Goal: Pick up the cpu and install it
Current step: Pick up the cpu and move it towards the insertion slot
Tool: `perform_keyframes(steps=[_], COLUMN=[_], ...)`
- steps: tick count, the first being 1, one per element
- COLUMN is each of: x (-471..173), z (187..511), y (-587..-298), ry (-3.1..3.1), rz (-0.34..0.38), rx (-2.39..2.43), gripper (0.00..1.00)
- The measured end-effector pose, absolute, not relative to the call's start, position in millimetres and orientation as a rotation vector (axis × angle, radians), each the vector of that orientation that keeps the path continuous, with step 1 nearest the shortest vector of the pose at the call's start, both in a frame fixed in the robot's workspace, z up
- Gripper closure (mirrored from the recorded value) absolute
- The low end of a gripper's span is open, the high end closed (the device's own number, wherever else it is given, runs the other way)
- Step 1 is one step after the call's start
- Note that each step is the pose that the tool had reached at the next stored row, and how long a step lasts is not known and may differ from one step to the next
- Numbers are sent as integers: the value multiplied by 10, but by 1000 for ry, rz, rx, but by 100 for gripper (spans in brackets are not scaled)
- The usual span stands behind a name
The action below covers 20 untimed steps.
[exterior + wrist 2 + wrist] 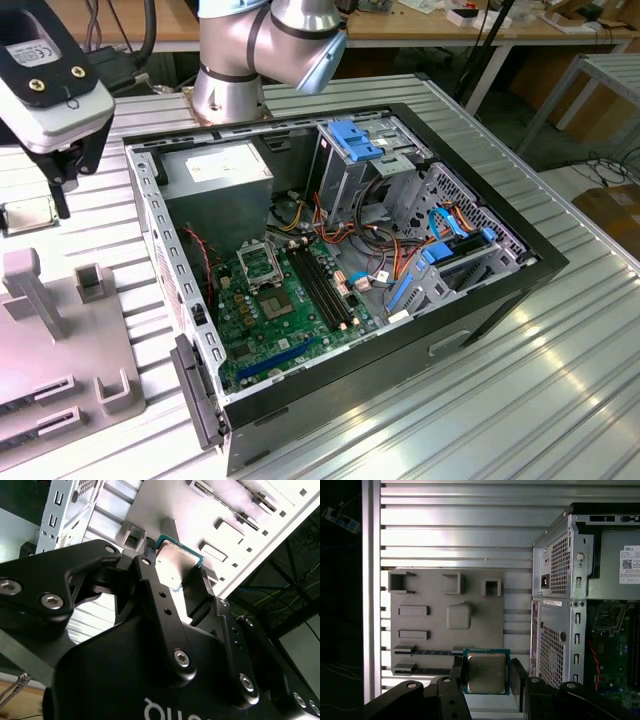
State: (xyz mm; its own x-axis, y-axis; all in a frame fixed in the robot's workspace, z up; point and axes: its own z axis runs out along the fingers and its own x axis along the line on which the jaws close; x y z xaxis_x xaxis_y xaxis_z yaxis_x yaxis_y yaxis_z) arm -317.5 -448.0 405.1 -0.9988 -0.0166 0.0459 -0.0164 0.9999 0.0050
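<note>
The cpu (486,675) is held in the air between the pincer's fingers, with its silver top turned toward the cameras. In both wrist views it is seen directly at the pincer (487,661), very close to the tip. The pincer is closed on the chip. In the exterior view, the pincer is held high above the table at the exterior view's left, well apart from the open computer case (400,350). The case is laid on its side on the ribbed metal tabletop (520,420). Inside it the green motherboard (290,320) is seen, and on it the black socket (262,262) with its metal frame.
</note>
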Motion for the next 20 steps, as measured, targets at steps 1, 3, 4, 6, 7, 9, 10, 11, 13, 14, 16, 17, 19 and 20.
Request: perform_keyframes(steps=[1, 3, 4, 6, 7, 9, 10, 11, 13, 14, 16, 17, 19, 20], x=[-3160, -3127, -3097, -3065, -3039, -3002, -2988, -2968, -2931, -2917, -2884, -2871, -2844, -2831], z=[4051, 4051, 4051, 4050, 4051, 4051, 4051, 4051, 4050, 4051, 4051, 4050, 4050, 4051], y=[-4480, -4480, -4480, -4480, -4480, -4480, -4480, -4480, -4480, -4480, -4480, -4480, -4480, -4480], ry=[-3096, -3096, -3096, -3096, -3096, -3096, -3095, -3096, -3096, -3096, -3096, -3096, -3096, -3096], rz=[-7, -7, -7, -7, -7, -7, -7, -7, -7, -7, -7, -7, -7, -7], rx=[26, 26, 25, 26, 26, 26, 26, 26, 26, 26, 26, 26, 26, 26], gripper=[53, 53, 53, 53, 53, 53, 53, 53, 53, 53, 53, 53, 53, 53])
